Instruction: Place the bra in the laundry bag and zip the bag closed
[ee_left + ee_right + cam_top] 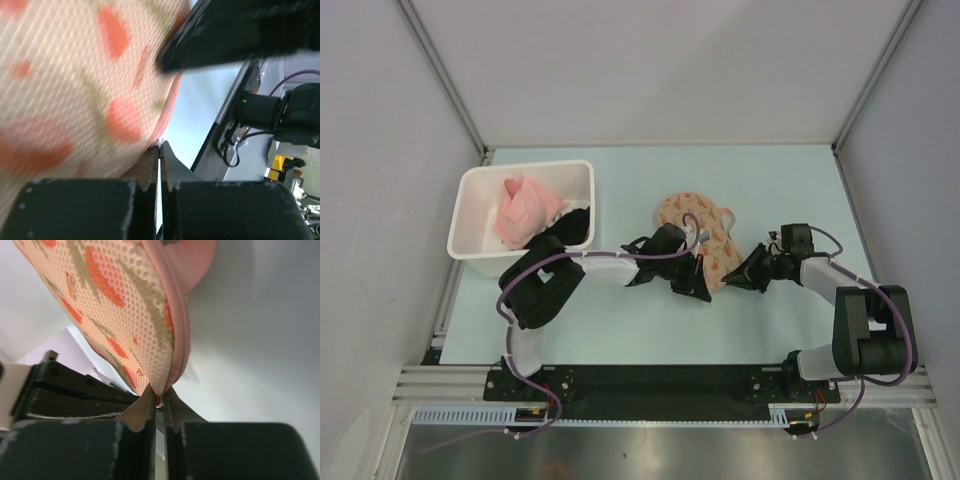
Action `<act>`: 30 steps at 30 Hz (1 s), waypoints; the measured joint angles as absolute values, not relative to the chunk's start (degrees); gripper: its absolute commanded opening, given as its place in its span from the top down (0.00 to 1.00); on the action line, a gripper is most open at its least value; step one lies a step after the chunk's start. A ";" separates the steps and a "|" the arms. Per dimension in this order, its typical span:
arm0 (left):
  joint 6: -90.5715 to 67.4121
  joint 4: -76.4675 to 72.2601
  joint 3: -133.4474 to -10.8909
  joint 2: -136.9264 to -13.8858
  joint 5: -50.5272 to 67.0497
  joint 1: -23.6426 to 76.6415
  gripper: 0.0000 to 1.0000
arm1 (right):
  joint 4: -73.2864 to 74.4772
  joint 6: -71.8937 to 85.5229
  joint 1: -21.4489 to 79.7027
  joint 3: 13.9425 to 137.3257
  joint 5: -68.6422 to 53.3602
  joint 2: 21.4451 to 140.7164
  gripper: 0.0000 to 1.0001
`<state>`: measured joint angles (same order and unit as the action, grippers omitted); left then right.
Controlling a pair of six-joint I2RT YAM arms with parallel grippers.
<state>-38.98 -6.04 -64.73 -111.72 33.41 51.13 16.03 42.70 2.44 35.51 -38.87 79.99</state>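
Note:
The laundry bag [708, 226], cream-peach with orange print, lies mid-table with its pink zipper rim [181, 315] closed along the stretch I can see. My left gripper [700, 290] is at the bag's near edge. In the left wrist view its jaws [161, 146] are pressed together on a small white bit at the rim of the bag [75, 90]. My right gripper [735, 277] is at the bag's near right end, shut on the rim's tip [159, 399]. The bra is hidden; I see it in no view.
A white plastic bin [470, 182] stands at the left with a pink cloth [525, 210] and a black garment [576, 225] in it. Grey walls close in the table on three sides. The right gripper's black body [240, 35] shows close in the left wrist view.

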 measured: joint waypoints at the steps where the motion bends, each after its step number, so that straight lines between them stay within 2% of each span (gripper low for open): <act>1: -38.98 -6.42 -63.55 -111.31 33.21 51.07 1.00 | 16.12 42.48 1.58 35.51 -39.18 80.38 1.00; 10: -35.59 -3.55 -56.93 -107.46 29.82 46.63 1.00 | 19.53 37.74 -3.53 37.19 -42.09 84.23 1.00; 18: -25.12 11.88 -67.99 -106.74 22.22 44.97 1.00 | 21.56 33.93 -3.51 41.95 -43.35 84.44 1.00; 20: -23.24 14.41 -70.63 -106.89 19.90 44.86 0.97 | 22.22 33.04 -3.51 43.29 -43.22 84.44 0.80; 22: -21.69 16.29 -72.27 -106.89 18.09 44.86 0.86 | 22.96 32.12 -3.49 44.29 -43.07 84.42 0.61; 23: -20.82 17.08 -72.71 -106.87 17.04 44.86 0.73 | 23.59 31.62 -3.49 44.66 -42.57 84.44 0.55; 25: -19.20 19.55 -72.88 -106.59 13.37 44.62 0.61 | 25.87 29.76 -3.70 45.69 -39.92 84.42 0.46; 26: -18.72 21.17 -72.75 -106.28 11.42 44.38 0.58 | 27.64 28.42 -3.77 46.50 -37.76 84.36 0.43; 29: -17.43 23.70 -71.70 -103.77 7.57 44.31 0.50 | 31.83 26.26 -2.85 48.90 -31.64 83.53 0.23; 30: -17.23 24.36 -71.16 -102.17 6.35 44.47 0.37 | 33.43 25.63 -1.85 49.95 -29.32 82.89 0.01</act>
